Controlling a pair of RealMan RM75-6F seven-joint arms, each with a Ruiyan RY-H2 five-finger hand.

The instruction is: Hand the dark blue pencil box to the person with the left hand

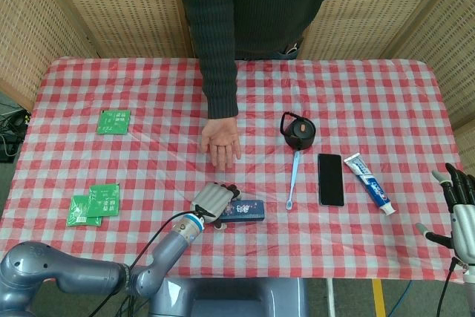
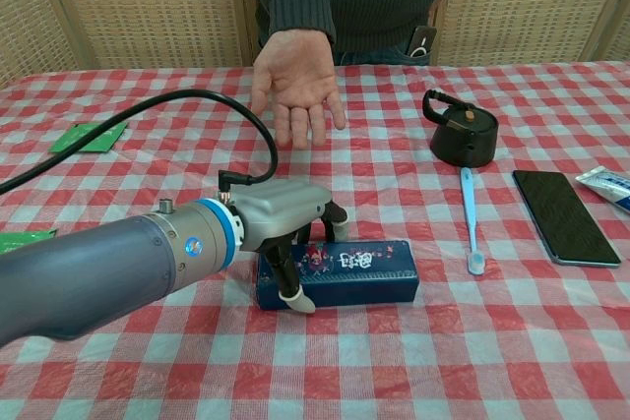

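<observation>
The dark blue pencil box [image 1: 250, 211] [image 2: 362, 270] lies flat on the checked cloth near the front edge. My left hand [image 1: 211, 200] [image 2: 282, 218] sits over its left end and grips it: the fingers curl down behind the far edge and the thumb presses the near face. The right part of the box shows, and the box still rests on the table. The person's open palm [image 1: 222, 141] [image 2: 298, 81] waits face up just beyond the box. At the far right edge of the head view my right hand [image 1: 459, 209] is empty with its fingers spread.
Right of the box lie a light blue toothbrush [image 1: 294, 180] [image 2: 471, 218], a black phone [image 1: 331, 179] [image 2: 563, 215] and a toothpaste tube [image 1: 368, 182]. A black round container [image 1: 297, 131] [image 2: 460, 133] stands behind them. Green cards [image 1: 113, 121] [image 1: 95, 203] lie on the left.
</observation>
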